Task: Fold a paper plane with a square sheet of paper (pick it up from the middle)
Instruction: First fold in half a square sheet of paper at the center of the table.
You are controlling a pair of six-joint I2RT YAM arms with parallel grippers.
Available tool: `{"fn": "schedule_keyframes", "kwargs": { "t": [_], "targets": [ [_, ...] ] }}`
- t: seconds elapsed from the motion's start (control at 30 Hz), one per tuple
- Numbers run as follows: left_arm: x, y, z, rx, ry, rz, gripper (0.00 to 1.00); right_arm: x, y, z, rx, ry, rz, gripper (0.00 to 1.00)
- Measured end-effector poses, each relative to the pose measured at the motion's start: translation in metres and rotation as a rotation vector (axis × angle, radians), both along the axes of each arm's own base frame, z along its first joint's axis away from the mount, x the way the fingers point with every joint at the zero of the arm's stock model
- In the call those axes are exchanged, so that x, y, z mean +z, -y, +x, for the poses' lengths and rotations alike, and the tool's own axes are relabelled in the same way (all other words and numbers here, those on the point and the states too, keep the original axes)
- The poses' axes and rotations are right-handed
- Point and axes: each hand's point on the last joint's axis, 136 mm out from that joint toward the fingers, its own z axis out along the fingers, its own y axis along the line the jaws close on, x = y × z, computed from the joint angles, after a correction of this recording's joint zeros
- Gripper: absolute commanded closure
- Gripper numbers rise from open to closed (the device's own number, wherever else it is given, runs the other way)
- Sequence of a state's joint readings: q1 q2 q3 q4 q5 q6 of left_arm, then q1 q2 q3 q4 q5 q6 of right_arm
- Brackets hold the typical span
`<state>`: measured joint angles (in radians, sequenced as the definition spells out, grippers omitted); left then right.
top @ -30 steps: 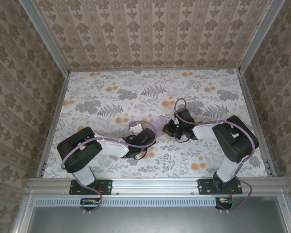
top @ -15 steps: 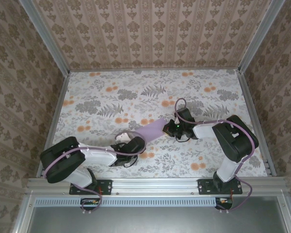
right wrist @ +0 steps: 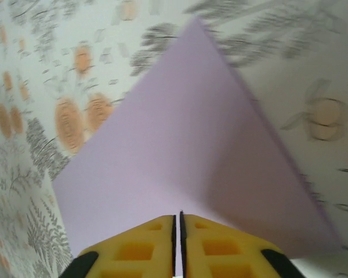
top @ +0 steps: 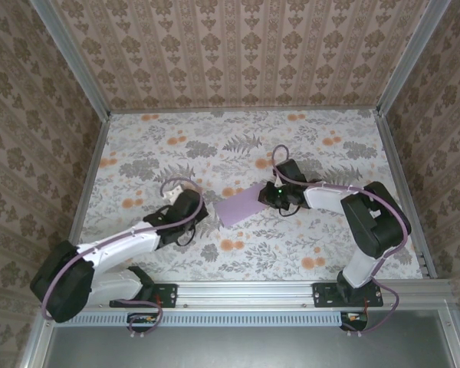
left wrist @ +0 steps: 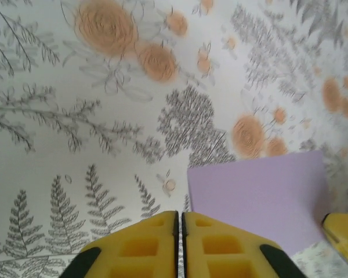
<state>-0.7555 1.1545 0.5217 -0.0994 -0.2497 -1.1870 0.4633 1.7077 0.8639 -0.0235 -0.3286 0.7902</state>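
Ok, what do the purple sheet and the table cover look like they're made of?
Purple sheet: thin matte paper, judging by its plain lilac face and crisp straight edges. Table cover: probably printed cloth or vinyl, matte, with flowers and ferns; no weave shows.

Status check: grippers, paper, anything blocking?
Left gripper nearly shut, empty, clear of the square sheet of paper. Right gripper nearly shut, over its edge. Nothing in the way.

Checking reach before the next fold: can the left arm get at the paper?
Probably yes: just bare tablecloth between the left fingers and the paper; right fingers are over its far side.
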Motion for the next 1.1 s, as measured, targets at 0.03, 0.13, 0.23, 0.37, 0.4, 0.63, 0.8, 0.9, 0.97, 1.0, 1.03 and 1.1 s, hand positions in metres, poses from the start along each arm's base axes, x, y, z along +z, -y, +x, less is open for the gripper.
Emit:
{"fn": "schedule_keyframes", "kwargs": {
  "t": [0.03,0.13,0.23,0.37,0.4,0.63,0.8,0.9,0.97,1.0,1.03,1.1],
  "targets": [
    [0.004,-0.005,0.003,-0.006,-0.001,0.007,0.7,0.006,-0.008,0.001,0.023,0.017,-0.01,0.76],
    [0.009,-0.02,0.009,-0.029,-0.019,0.036,0.56,0.025,-0.037,-0.001,0.103,0.058,-0.031,0.73],
    [0.008,-0.032,0.011,-0.053,-0.045,0.059,0.45,0.033,-0.069,0.0,0.172,0.082,-0.048,0.71],
    [0.004,-0.044,0.01,-0.078,-0.083,0.071,0.33,0.022,-0.099,-0.002,0.228,0.055,-0.082,0.7],
    [0.003,-0.046,0.009,-0.085,-0.093,0.073,0.29,0.015,-0.105,-0.002,0.239,0.041,-0.095,0.7],
    [-0.001,-0.046,0.002,-0.166,-0.117,0.099,0.11,-0.018,-0.121,-0.018,0.319,-0.041,-0.18,0.69],
    [0.006,-0.042,0.005,-0.213,-0.109,0.111,0.0,-0.02,-0.124,-0.036,0.456,-0.036,-0.205,0.74],
    [0.005,-0.044,0.01,-0.215,-0.117,0.115,0.0,-0.021,-0.12,-0.057,0.584,-0.017,-0.211,0.75],
    [0.002,-0.042,0.01,-0.227,-0.13,0.113,0.0,-0.02,-0.109,-0.072,0.649,-0.018,-0.223,0.72],
    [-0.001,-0.041,0.009,-0.236,-0.141,0.11,0.0,-0.019,-0.103,-0.079,0.675,-0.024,-0.226,0.69],
    [-0.003,-0.039,0.008,-0.245,-0.151,0.106,0.0,-0.018,-0.097,-0.084,0.687,-0.03,-0.231,0.66],
    [-0.007,-0.036,0.006,-0.26,-0.17,0.095,0.0,-0.01,-0.086,-0.083,0.671,-0.028,-0.228,0.58]
  ]
}}
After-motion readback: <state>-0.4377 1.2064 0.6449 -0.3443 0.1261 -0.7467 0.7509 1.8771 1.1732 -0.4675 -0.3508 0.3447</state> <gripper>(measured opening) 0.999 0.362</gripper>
